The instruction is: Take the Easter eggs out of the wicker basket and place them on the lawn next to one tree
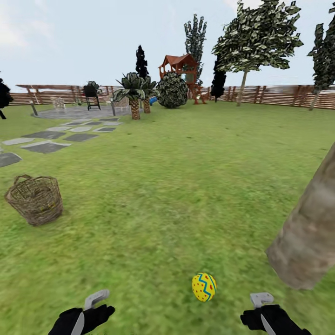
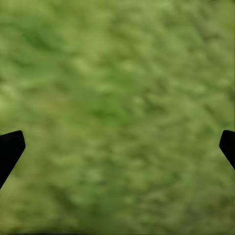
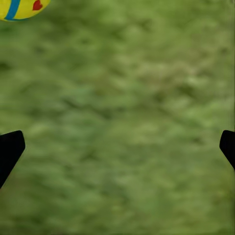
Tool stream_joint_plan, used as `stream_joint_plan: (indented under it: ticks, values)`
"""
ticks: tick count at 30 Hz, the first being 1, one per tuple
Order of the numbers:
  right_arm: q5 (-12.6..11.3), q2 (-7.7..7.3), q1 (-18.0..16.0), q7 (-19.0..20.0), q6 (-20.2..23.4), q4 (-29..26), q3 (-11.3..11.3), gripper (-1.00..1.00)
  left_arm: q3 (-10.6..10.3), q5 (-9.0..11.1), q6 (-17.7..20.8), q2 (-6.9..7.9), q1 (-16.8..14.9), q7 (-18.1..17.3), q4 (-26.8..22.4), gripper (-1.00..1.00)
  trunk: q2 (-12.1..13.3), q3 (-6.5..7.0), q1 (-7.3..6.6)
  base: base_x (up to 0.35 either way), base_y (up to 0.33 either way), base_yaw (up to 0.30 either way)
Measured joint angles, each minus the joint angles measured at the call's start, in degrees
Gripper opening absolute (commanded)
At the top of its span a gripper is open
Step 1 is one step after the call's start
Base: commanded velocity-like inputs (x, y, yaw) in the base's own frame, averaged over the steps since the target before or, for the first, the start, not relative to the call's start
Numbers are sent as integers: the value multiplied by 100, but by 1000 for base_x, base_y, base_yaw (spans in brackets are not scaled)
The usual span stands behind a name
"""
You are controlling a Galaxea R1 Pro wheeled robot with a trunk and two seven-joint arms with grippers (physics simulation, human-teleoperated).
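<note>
One yellow Easter egg [image 1: 204, 287] with blue zigzags and red dots lies on the lawn [image 1: 177, 186], a short way left of the thick grey-brown tree trunk [image 1: 309, 232]. A piece of that egg [image 3: 19, 8] sits at the edge of the right wrist view. The wicker basket [image 1: 36, 199] stands tilted on the grass at the left; its inside is partly visible. My left gripper [image 1: 88, 312] and right gripper [image 1: 263, 311] hover low over the grass, both open and empty. Dark fingertips [image 2: 10, 149] stand wide apart over bare grass.
Grey stepping stones [image 1: 46, 146] run along the far left toward a paved patio. Short palms [image 1: 135, 95], a bush and a red-roofed playhouse [image 1: 179, 67] stand before the slat fence [image 1: 279, 95]. A leafy tree [image 1: 256, 37] stands at the back right.
</note>
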Motion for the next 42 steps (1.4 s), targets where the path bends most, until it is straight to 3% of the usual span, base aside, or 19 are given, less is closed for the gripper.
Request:
stream_joint_plan:
  ticks: [5,6,11,16,24,36,42]
  values:
    - [-7,-10,2,14,-23,-3,-7,100,-3,-1,-2,0,-2,1,3,100,0,0,0,0,0,69]
    - [-10,23,2,2,-34,30,-39,100,-19,-32,-31,29,7,34,10,100,0,0,0,0,0,0]
    - [-3,-96,2,15,-17,111,-8,100,-17,-62,-68,191,7,22,9,100,0,0,0,0,0,0]
    - [-4,14,2,3,-25,132,-26,100,-10,-59,-62,353,7,7,8,100,0,0,-1,34,39,0]
    - [0,34,1,2,-30,133,-27,100,22,-49,-9,611,7,5,5,100,0,0,0,92,277,0]
    - [2,54,1,-1,-37,138,-26,100,16,-50,-17,619,7,11,5,100,0,0,0,3,333,11]
    - [7,58,1,-7,-30,141,-34,100,15,-48,-11,619,7,11,5,100,0,0,-2,153,295,227]
